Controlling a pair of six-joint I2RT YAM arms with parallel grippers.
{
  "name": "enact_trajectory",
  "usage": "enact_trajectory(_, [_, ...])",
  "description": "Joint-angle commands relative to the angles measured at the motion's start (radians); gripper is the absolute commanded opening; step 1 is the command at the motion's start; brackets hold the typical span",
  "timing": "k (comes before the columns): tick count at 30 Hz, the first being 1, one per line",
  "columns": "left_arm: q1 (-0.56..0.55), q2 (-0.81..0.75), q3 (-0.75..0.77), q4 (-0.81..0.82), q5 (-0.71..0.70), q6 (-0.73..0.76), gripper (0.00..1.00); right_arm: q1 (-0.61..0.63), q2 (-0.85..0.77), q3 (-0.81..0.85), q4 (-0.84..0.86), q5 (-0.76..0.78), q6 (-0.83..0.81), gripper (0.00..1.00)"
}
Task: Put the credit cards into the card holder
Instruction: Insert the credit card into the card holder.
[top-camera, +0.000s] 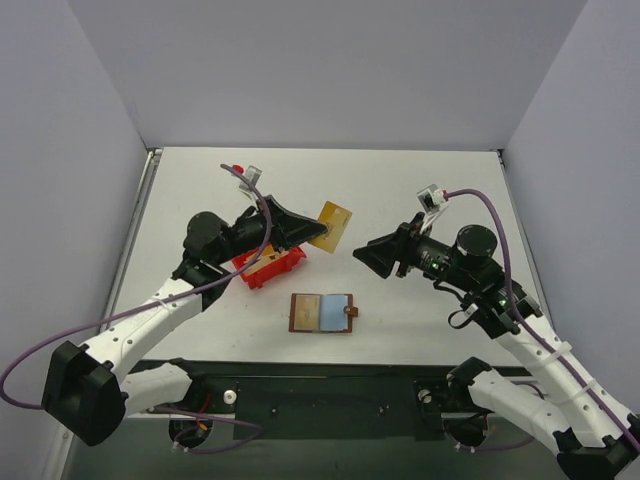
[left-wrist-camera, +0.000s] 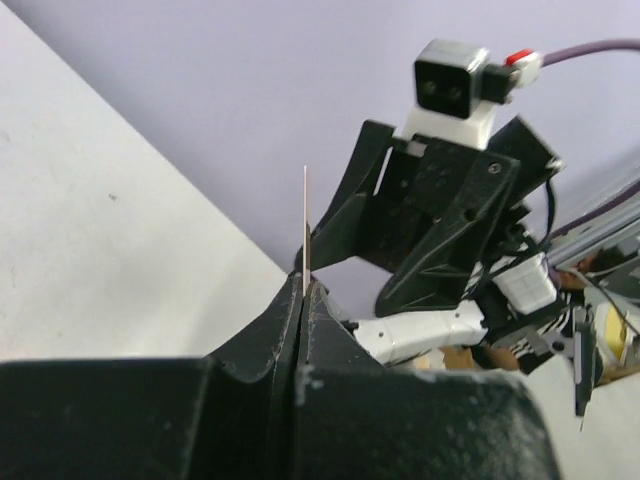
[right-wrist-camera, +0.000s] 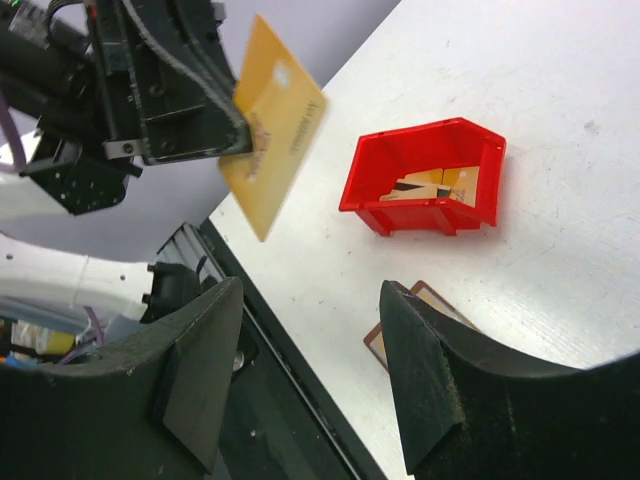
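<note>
Bench (top-camera: 430, 200): white, both arms reaching over it.
Left tool (top-camera: 312, 237): pressed together on the edge of one credit card (top-camera: 333, 226), raised in the air.
Right tool (top-camera: 362, 255): jaws spread, empty, facing that card.
Red bin (top-camera: 270, 268): more credit cards (right-wrist-camera: 430, 187) inside.
Card holder (top-camera: 322, 313): open flat, blue pockets up, near the arms.
Handling: likely light, stiff, slick; pinch an edge across the flat faces.
</note>
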Motion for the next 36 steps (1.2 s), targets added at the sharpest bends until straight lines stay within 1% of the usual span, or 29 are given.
enact_trajectory(1, [-0.025, -0.010, -0.034, 0.310, -0.137, -0.166, 0.00, -0.007, -0.006, -0.069, 0.328, 0.096, 0.159, 0.53])
enact_trajectory(3, [-0.041, -0.009, -0.048, 0.367, -0.146, -0.182, 0.00, -0.006, 0.000, -0.109, 0.440, 0.102, 0.199, 0.53])
enact_trajectory(4, [-0.053, -0.001, -0.048, 0.391, -0.146, -0.188, 0.00, -0.007, 0.001, -0.114, 0.463, 0.098, 0.221, 0.53])
enact_trajectory(9, [-0.081, 0.022, -0.049, 0.422, -0.139, -0.209, 0.00, -0.009, 0.021, -0.149, 0.613, 0.070, 0.286, 0.52])
enact_trajectory(13, [-0.091, 0.037, -0.058, 0.439, -0.136, -0.222, 0.00, -0.015, 0.026, -0.158, 0.681, 0.048, 0.328, 0.52])
enact_trajectory(21, [-0.105, 0.071, -0.052, 0.473, -0.134, -0.238, 0.00, -0.027, 0.052, -0.151, 0.730, -0.005, 0.392, 0.50])
enact_trajectory(23, [-0.104, 0.073, -0.055, 0.491, -0.140, -0.248, 0.00, -0.027, 0.052, -0.149, 0.727, -0.010, 0.392, 0.49])
enact_trajectory(26, [-0.101, 0.057, -0.072, 0.508, -0.178, -0.252, 0.00, -0.026, 0.021, -0.149, 0.640, 0.028, 0.360, 0.47])
enact_trajectory(29, [-0.085, 0.027, -0.083, 0.502, -0.208, -0.246, 0.00, -0.026, -0.038, -0.158, 0.537, 0.145, 0.294, 0.47])
enact_trajectory(31, [-0.070, 0.008, -0.092, 0.495, -0.229, -0.245, 0.00, -0.029, -0.080, -0.165, 0.490, 0.188, 0.262, 0.47])
enact_trajectory(33, [-0.055, -0.001, -0.100, 0.481, -0.241, -0.246, 0.00, -0.029, -0.103, -0.159, 0.459, 0.188, 0.234, 0.47])
enact_trajectory(36, [-0.045, 0.011, -0.097, 0.481, -0.235, -0.254, 0.00, -0.030, -0.091, -0.129, 0.439, 0.139, 0.223, 0.48])
